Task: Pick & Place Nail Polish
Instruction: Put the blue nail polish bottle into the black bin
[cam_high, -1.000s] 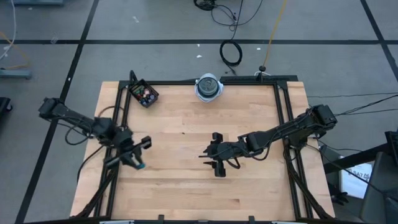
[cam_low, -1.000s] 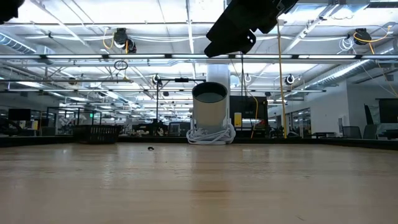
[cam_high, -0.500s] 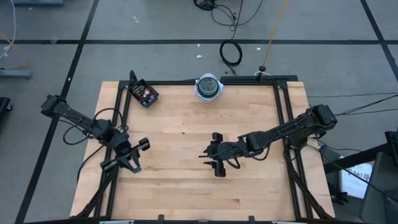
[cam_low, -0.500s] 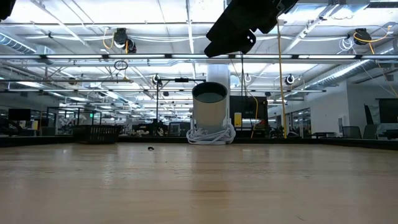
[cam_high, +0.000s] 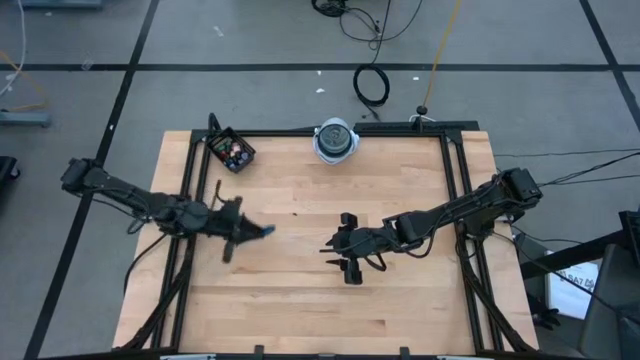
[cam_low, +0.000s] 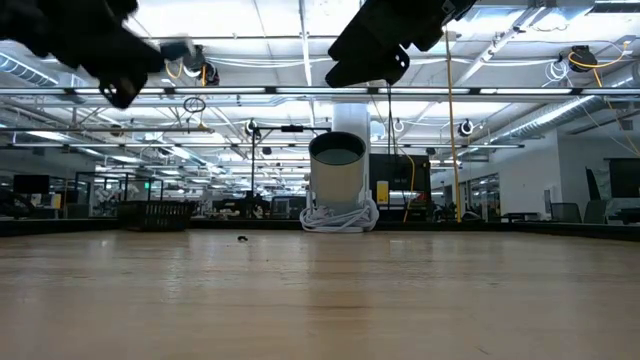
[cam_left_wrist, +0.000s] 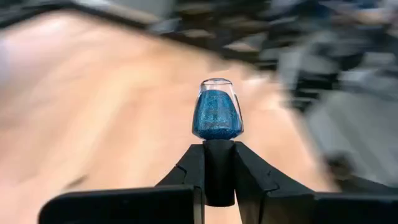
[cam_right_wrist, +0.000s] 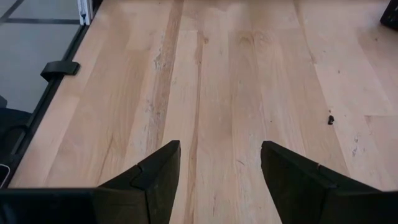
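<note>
The left gripper has its fingers clenched on the dark cap of a blue nail polish bottle, which juts out beyond the fingertips above the desk. The right gripper hovers mid-desk, fingers spread and empty.

A blue glitter nail polish bottle is clamped by its dark cap, held above the table's left part. More nail polish bottles, with red and pink among them, sit in a small black box at the far left corner.
</note>
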